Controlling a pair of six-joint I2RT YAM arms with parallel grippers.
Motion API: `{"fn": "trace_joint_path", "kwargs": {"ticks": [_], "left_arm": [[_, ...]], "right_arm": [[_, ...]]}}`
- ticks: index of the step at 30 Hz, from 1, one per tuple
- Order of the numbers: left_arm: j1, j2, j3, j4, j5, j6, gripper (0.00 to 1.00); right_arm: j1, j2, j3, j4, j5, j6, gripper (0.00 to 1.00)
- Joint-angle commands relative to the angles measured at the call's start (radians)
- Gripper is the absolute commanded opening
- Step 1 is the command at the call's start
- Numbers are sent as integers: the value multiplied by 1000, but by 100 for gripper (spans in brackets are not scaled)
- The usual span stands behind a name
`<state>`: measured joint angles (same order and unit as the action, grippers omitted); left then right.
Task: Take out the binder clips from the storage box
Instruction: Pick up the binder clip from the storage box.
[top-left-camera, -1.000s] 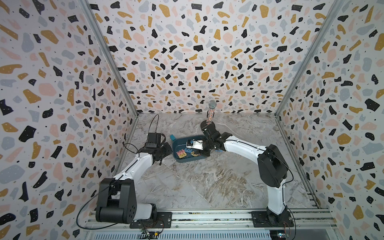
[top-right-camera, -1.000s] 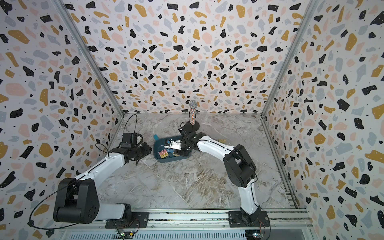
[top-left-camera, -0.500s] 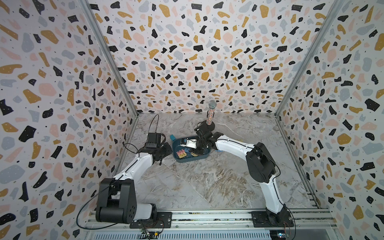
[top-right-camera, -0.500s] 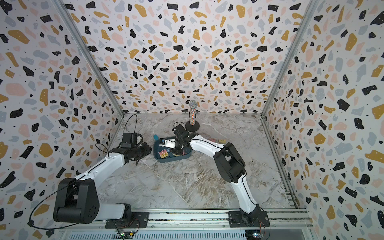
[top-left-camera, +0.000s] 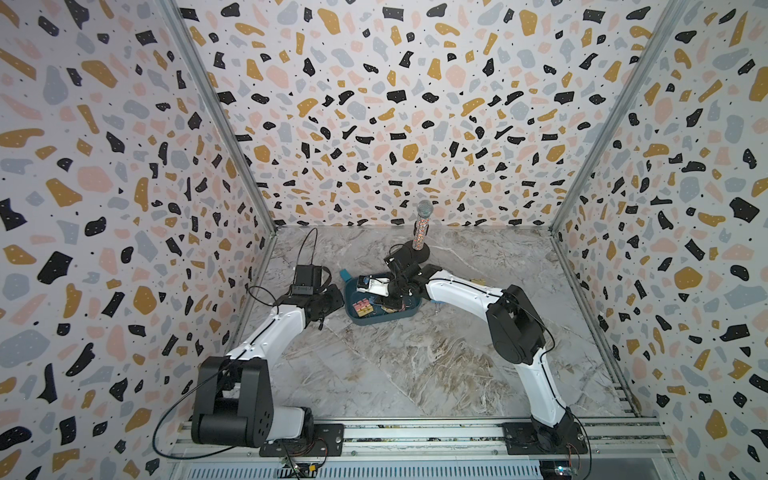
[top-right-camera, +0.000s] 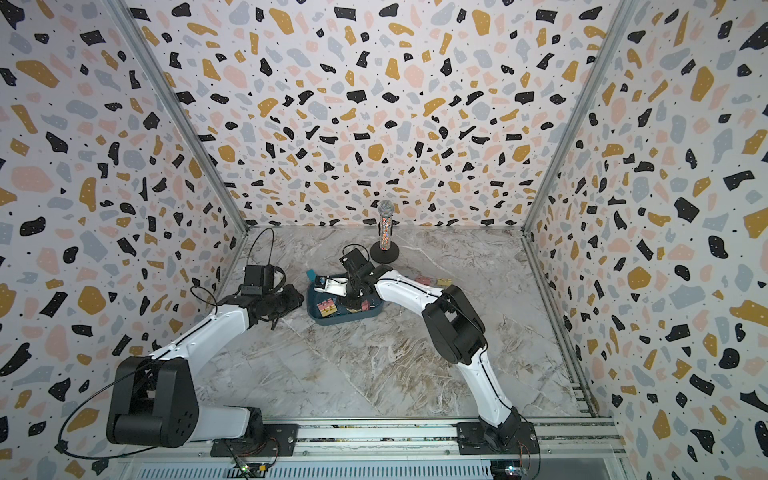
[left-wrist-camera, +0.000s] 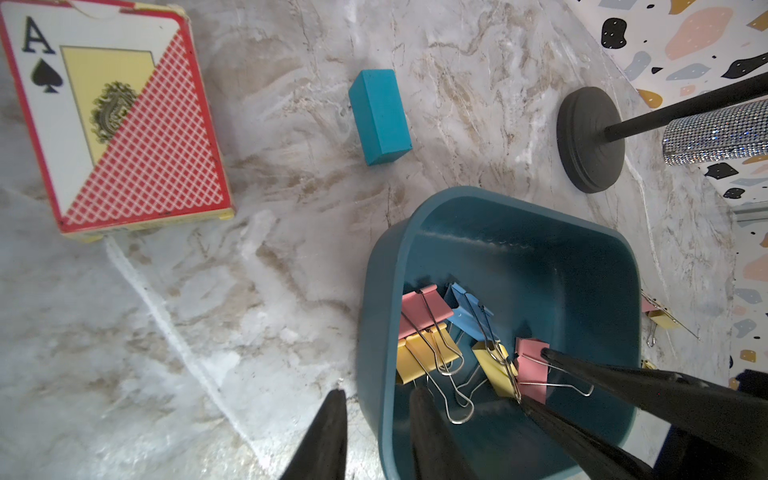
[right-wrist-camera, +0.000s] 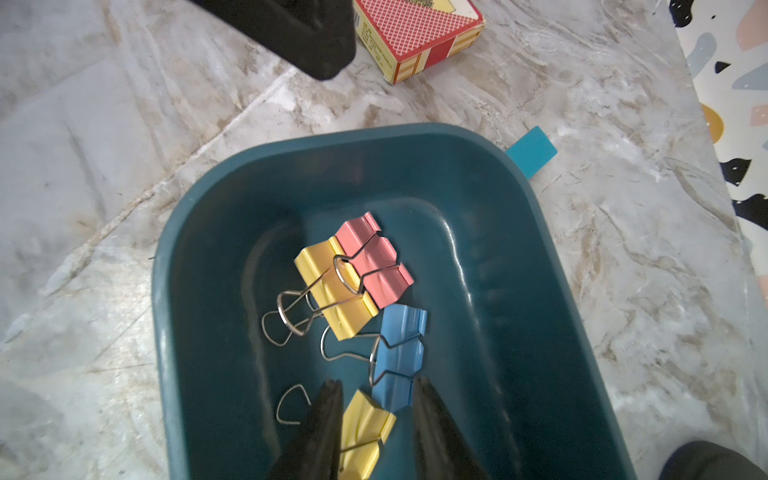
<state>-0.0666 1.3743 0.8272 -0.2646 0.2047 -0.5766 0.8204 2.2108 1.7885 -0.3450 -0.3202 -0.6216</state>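
The left end effector (left-wrist-camera: 376, 392) hangs still and part open above the storage box (left-wrist-camera: 540, 257) wall. The right end effector (right-wrist-camera: 376, 380) straddles a yellow binder clip (right-wrist-camera: 365, 424); whether it grips cannot be told.

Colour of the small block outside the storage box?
Bright teal, lighter than the storage box; the block shows best in the left wrist view.

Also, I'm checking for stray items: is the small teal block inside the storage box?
No, the teal block lies on the table, outside the wall of the storage box.
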Motion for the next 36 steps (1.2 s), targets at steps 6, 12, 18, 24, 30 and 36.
{"fn": "trace_joint_path", "kwargs": {"ticks": [6, 12, 18, 24, 30, 36], "left_arm": [[4, -23, 26, 1, 3, 16, 30], [4, -27, 25, -1, 2, 17, 30], [5, -26, 25, -1, 2, 16, 30], [5, -28, 21, -2, 2, 18, 30], [5, -30, 21, -4, -1, 20, 30], [5, -31, 21, -5, -1, 22, 30]], "right_arm": [[5, 30, 58, -31, 8, 19, 34], [6, 48, 72, -36, 11, 24, 34], [5, 62, 76, -23, 20, 31, 34], [5, 89, 110, -39, 12, 41, 33], [5, 108, 127, -38, 15, 51, 27], [4, 111, 131, -30, 30, 59, 12]]}}
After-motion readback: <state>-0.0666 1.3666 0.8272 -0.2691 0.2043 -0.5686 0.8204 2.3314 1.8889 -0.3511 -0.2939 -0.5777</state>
